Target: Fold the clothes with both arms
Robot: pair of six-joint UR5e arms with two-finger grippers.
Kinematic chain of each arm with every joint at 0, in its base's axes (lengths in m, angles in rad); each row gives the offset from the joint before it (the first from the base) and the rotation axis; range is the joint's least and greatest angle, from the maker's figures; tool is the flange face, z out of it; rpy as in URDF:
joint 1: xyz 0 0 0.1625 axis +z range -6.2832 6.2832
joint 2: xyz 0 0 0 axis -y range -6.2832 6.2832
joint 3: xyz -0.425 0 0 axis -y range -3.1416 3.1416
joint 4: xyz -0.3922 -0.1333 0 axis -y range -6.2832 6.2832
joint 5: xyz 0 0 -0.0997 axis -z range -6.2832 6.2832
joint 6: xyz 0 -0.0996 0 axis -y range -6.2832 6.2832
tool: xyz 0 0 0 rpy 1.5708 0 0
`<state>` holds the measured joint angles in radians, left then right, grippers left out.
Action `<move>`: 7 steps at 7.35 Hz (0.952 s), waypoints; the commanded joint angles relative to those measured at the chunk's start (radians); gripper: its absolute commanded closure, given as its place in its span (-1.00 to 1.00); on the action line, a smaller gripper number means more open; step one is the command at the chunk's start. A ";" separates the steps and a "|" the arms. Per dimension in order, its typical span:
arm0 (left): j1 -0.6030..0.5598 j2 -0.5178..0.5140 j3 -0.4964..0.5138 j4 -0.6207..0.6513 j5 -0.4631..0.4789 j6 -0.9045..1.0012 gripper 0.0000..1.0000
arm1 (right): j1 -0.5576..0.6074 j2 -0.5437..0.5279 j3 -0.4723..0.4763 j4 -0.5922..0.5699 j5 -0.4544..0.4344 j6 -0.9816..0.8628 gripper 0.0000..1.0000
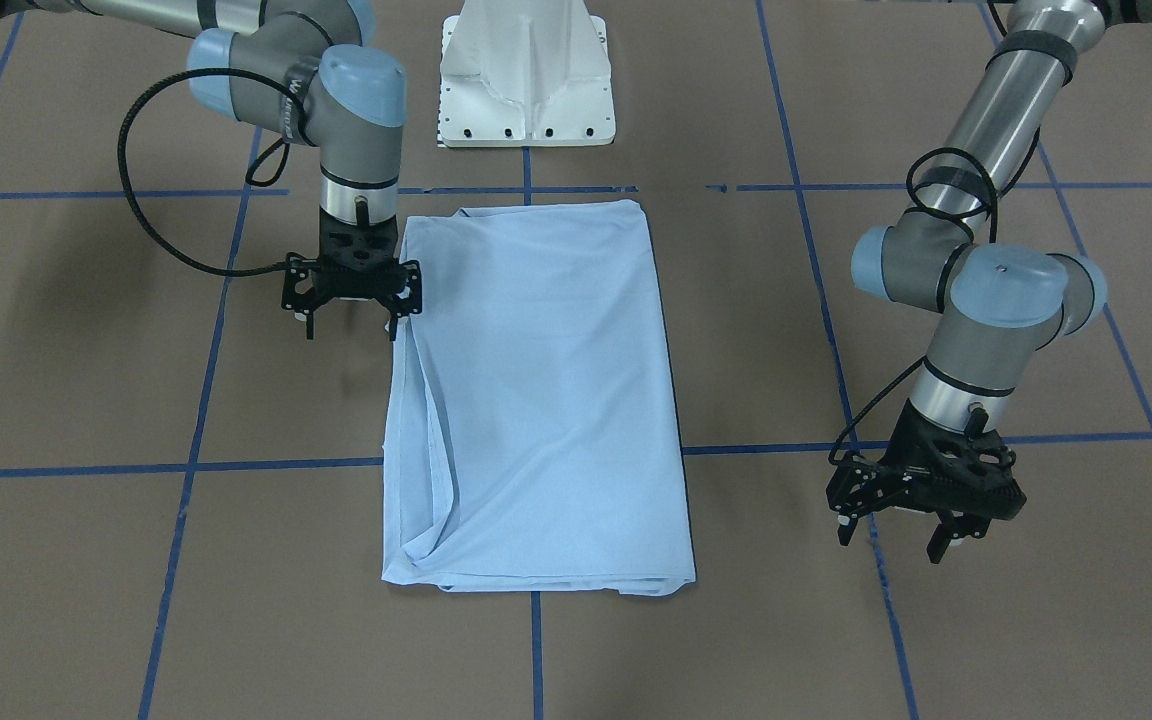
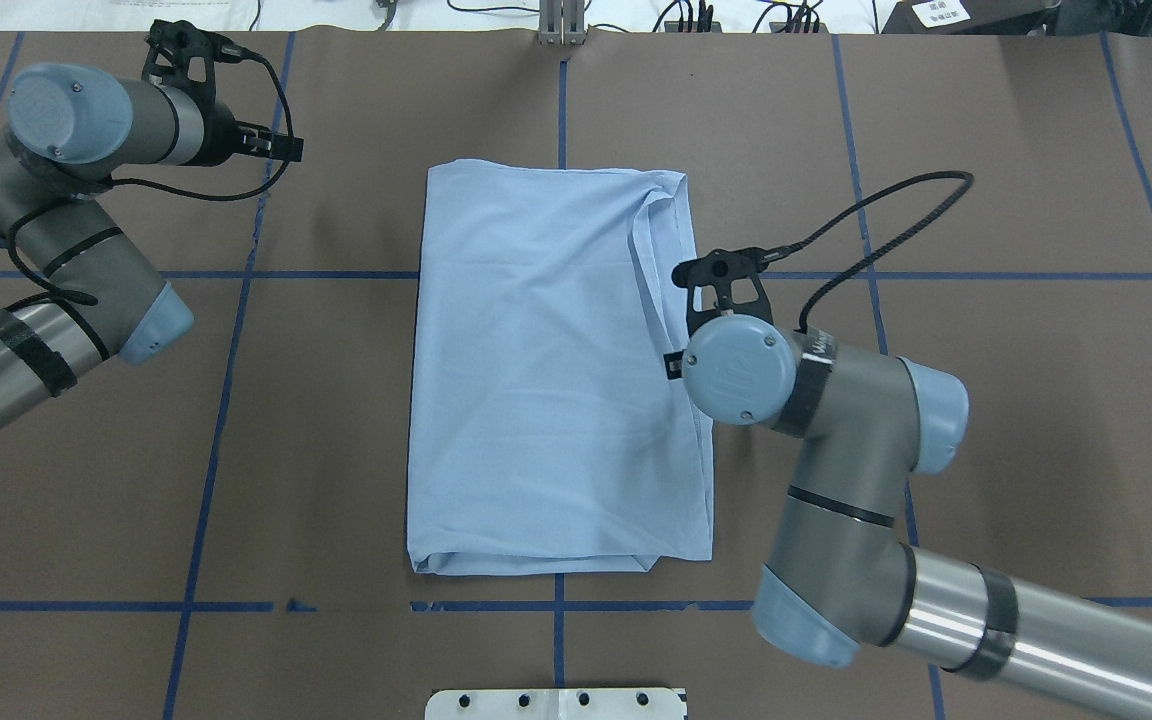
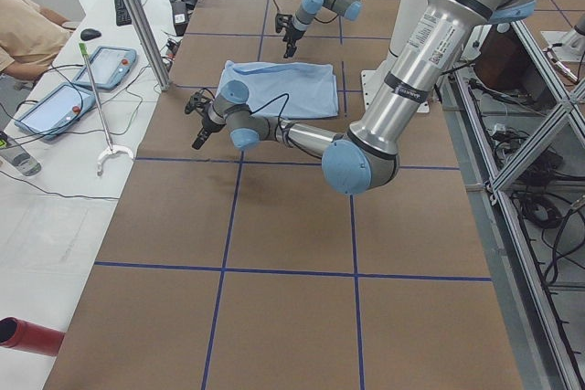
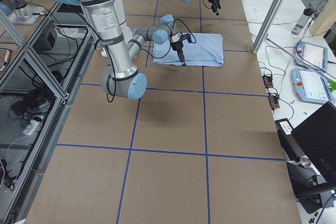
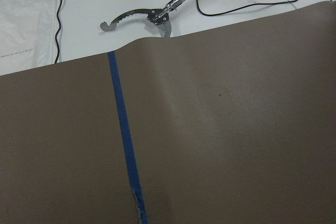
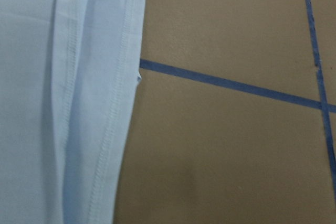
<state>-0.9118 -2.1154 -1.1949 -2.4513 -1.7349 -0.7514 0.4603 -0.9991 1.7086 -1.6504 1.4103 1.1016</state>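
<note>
Brown table (image 1: pixel 86 350): T-shirt (image 1: pixel 546 400) lengthwise toward base (image 1: pixel 526 80); right tool (image 1: pixel 352 325), released, at its long edge; left tool (image 1: pixel 891 545), released, well apart.

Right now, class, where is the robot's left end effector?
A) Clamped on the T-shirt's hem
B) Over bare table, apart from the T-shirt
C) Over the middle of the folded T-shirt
B: the left end effector hangs open over the brown table, clear of the light blue T-shirt.

The brown surface (image 1: pixel 86 600) is marked off in squares by blue tape lines (image 5: pixel 124 124). Just past its edge lie a metal grabber tool (image 5: pixel 156 15) and two tablet-like controllers (image 3: pixel 108 67). A person's tan sleeve (image 3: pixel 23 29) shows nearby.
</note>
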 commanded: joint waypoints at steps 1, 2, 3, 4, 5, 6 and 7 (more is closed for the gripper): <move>0.001 0.000 0.000 0.000 0.000 0.001 -1.00 | 0.044 0.147 -0.205 0.059 0.021 0.003 -0.95; 0.001 0.002 0.001 0.000 -0.003 0.001 -1.00 | 0.049 0.149 -0.260 0.122 0.019 0.001 -0.95; 0.001 0.002 0.002 0.000 -0.020 0.001 -1.00 | 0.050 0.149 -0.274 0.136 0.019 0.000 -0.96; 0.001 0.008 0.002 0.000 -0.021 0.001 -1.00 | 0.050 0.151 -0.274 0.135 0.018 0.000 -0.96; 0.001 0.011 0.002 0.000 -0.021 0.001 -1.00 | 0.050 0.148 -0.285 0.132 0.018 -0.011 -0.96; 0.001 0.011 0.002 0.000 -0.021 0.001 -1.00 | 0.060 0.148 -0.296 0.121 0.021 -0.025 -0.96; 0.001 0.011 0.002 0.000 -0.021 0.001 -1.00 | 0.073 0.143 -0.297 0.097 0.021 -0.061 -0.96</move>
<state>-0.9112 -2.1054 -1.1935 -2.4513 -1.7561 -0.7501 0.5199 -0.8523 1.4183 -1.5313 1.4302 1.0747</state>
